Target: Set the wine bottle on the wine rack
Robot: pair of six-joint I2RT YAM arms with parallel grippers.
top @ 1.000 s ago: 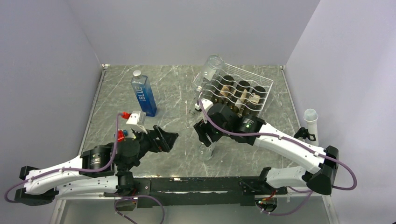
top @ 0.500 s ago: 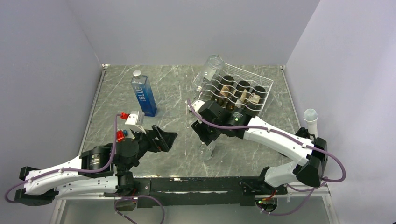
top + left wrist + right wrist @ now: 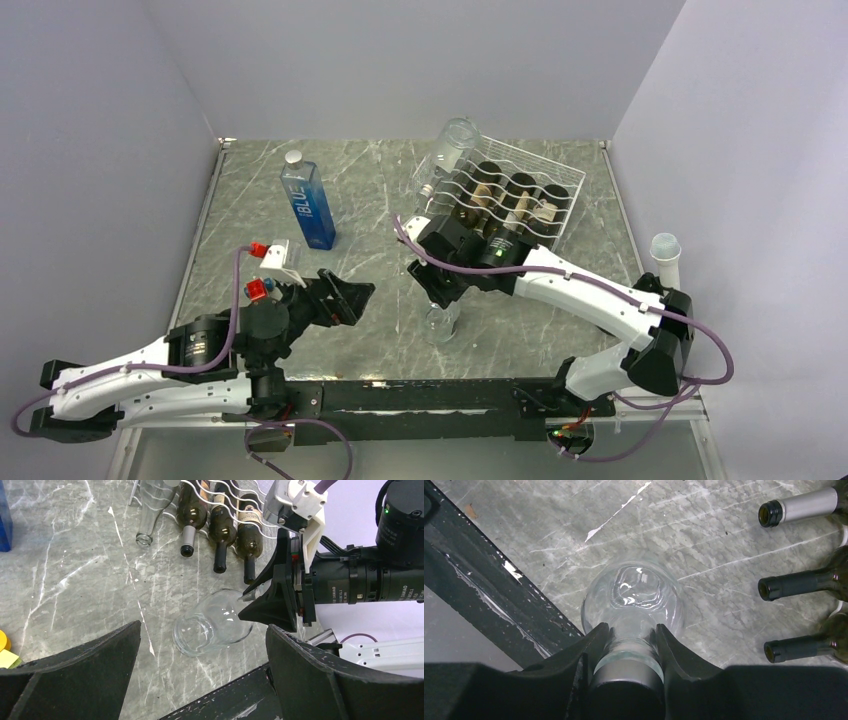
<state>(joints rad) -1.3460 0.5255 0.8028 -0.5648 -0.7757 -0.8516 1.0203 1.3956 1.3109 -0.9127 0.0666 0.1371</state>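
A clear glass wine bottle (image 3: 441,323) stands on the marble table near the front edge. My right gripper (image 3: 437,290) is shut on its neck. In the right wrist view both fingers (image 3: 596,640) press the neck just below the capped mouth, with the bottle's body (image 3: 634,592) beyond them. The white wire wine rack (image 3: 560,180) stands at the back right and holds three dark bottles (image 3: 505,195) and one clear bottle (image 3: 450,150). My left gripper (image 3: 350,298) hovers open to the left of the held bottle (image 3: 200,637), holding nothing.
A tall blue bottle (image 3: 308,205) stands at the back left. A white tube (image 3: 666,258) stands off the table's right edge. The black front rail (image 3: 484,580) runs close to the bottle's base. The dark bottles' necks (image 3: 796,582) point toward the gripper.
The right jaws have closed onto the bottle's neck, and the right arm has shifted slightly left. The left arm has edged a little toward the near left and stays open.
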